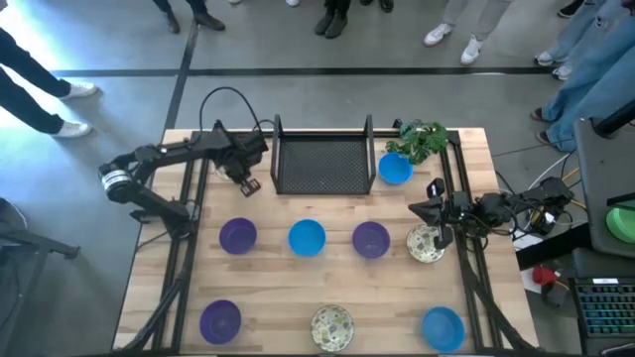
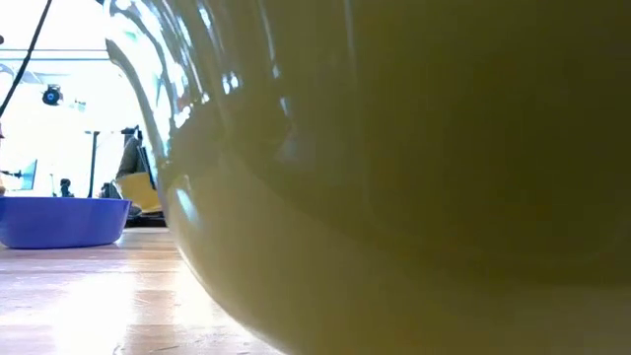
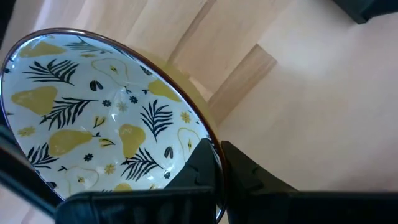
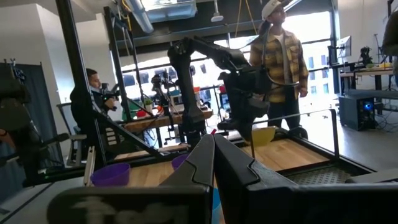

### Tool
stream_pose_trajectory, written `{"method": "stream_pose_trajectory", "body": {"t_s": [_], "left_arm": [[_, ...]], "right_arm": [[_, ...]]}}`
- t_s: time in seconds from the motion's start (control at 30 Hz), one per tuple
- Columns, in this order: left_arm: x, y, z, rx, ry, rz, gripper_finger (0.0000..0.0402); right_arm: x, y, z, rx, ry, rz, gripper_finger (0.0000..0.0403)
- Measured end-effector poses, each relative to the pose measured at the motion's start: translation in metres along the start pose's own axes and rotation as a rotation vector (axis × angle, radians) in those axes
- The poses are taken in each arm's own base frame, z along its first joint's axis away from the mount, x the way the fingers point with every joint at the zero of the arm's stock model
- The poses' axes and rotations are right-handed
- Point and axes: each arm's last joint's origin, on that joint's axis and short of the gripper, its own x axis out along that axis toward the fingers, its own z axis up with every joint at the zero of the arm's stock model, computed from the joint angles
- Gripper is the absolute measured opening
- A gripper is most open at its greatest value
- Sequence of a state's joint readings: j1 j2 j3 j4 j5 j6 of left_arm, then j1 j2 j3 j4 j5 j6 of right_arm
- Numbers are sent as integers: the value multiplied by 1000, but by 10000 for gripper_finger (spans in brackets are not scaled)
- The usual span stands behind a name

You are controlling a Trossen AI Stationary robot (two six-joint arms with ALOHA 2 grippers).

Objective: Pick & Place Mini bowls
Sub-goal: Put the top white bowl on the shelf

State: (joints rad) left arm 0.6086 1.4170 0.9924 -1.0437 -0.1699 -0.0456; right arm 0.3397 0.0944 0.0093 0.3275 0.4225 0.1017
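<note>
Evidently mid-carry: left gripper point(image 3: 219, 150) pinches the rim of a cream, leaf-patterned ceramic mini bowl point(image 3: 93, 118); next, release it inside the black mesh tray point(image 1: 322, 164) (right gripper point(image 4: 213, 140) waits clenched, empty).

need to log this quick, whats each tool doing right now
Left tool: closed on the rim of the pear-patterned bowl.
Right tool: closed, holding nothing.

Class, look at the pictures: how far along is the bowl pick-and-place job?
Done: nothing that shows; the tray holds no bowl. In hand: the left gripper is shut on the rim of a patterned bowl; the right gripper waits shut, empty. Left: eight other bowls sit on the table, among them a blue bowl and a purple bowl.
</note>
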Motion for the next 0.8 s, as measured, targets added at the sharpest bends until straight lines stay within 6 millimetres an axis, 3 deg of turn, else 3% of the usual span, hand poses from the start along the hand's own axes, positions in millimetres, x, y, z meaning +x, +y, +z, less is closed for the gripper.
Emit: {"method": "stream_pose_trajectory", "body": {"t_s": [0.8], "left_arm": [[-106, 18, 22, 48, 3, 55, 1]], "right_arm": [[0, 0, 0, -1, 1, 0, 8]]}}
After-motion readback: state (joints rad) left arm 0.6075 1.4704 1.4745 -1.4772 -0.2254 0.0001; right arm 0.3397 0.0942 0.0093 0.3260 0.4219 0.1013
